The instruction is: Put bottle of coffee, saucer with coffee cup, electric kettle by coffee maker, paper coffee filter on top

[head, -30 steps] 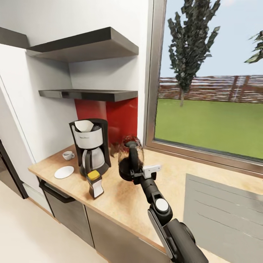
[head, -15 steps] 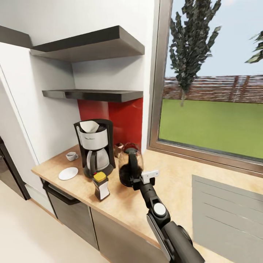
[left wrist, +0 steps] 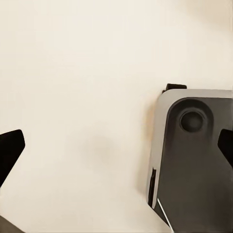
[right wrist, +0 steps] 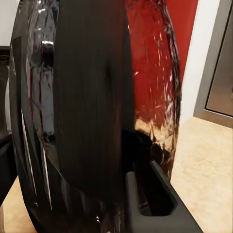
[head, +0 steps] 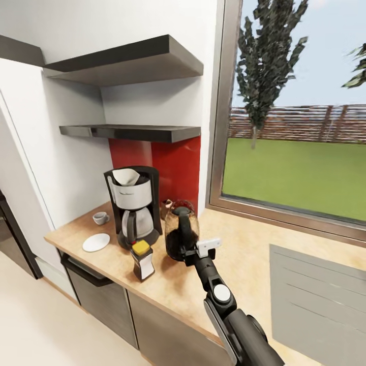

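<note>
The black and silver coffee maker point(head: 131, 206) stands on the wooden countertop point(head: 239, 254) with a white paper filter point(head: 125, 176) in its top. In front of it is the bottle of coffee point(head: 143, 260) with a yellow cap. To its left are the white saucer point(head: 96, 242) and, apart from it, the white cup point(head: 100, 218). The dark glass electric kettle point(head: 179, 230) is just right of the coffee maker, its base at counter level. My right gripper point(head: 188, 249) is shut on the kettle's handle point(right wrist: 92, 97). My left gripper point(left wrist: 116, 148) hangs open above the pale floor.
Two dark shelves point(head: 132, 132) hang over the coffee maker above a red backsplash point(head: 175, 162). A large window point(head: 300, 152) runs along the counter's back right. A grey panel point(head: 317, 295) lies at the right. My robot's dark base point(left wrist: 194, 165) is below the left gripper.
The view has shifted slightly. My right gripper has brought the kettle lower and a little closer to the coffee maker. The other things stay where they were.
</note>
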Controlling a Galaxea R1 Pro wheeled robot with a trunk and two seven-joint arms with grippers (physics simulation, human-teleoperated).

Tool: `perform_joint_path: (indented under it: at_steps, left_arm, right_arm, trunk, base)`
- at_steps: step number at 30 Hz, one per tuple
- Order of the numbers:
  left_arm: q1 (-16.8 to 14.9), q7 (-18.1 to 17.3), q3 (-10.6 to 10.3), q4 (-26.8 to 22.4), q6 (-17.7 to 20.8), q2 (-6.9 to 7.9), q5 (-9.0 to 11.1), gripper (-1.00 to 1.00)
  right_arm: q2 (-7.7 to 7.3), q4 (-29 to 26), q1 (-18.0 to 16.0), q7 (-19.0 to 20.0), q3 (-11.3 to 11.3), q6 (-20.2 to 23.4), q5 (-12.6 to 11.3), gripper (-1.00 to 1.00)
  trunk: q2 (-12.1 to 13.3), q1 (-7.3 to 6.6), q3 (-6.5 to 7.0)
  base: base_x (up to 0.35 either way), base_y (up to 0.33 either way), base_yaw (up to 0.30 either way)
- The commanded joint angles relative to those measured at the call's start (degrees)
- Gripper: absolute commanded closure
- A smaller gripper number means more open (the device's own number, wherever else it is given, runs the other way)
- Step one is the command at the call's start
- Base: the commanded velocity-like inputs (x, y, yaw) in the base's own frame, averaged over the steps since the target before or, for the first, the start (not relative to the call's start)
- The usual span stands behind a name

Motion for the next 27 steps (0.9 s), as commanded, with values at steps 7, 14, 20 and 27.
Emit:
perform_joint_path:
  at_steps: [7,14,20,27]
  left_arm:
    - [-0.03,0.23,0.33,0.19,-0.27,-0.06,-0.61,-1.0]
    - [-0.03,0.25,0.34,0.2,-0.27,-0.04,-0.61,-1.0]
    - [-0.03,0.25,0.33,0.2,-0.25,-0.06,-0.61,-1.0]
    - [-0.03,0.25,0.39,0.2,-0.24,-0.07,-0.61,-1.0]
  right_arm:
    - [-0.09,0.44,-0.04,-0.4,0.13,0.27,0.21,1.0]
    - [-0.09,1.29,-0.04,-0.39,0.15,0.27,0.2,1.0]
    - [-0.09,1.53,-0.04,-0.4,0.15,0.27,0.2,1.0]
    - [-0.09,1.57,-0.04,-0.39,0.15,0.27,0.2,1.0]
  trunk:
    - [-0.04,0.03,-0.02]
    - [-0.04,0.03,-0.02]
    - [-0.04,0.03,-0.02]
    - [-0.04,0.03,-0.02]
  base:
    - [0.164,0.062,0.0]
    - [0.008,0.002,0.0]
    - [0.0,0.0,0.0]
    - [0.0,0.068,0.0]
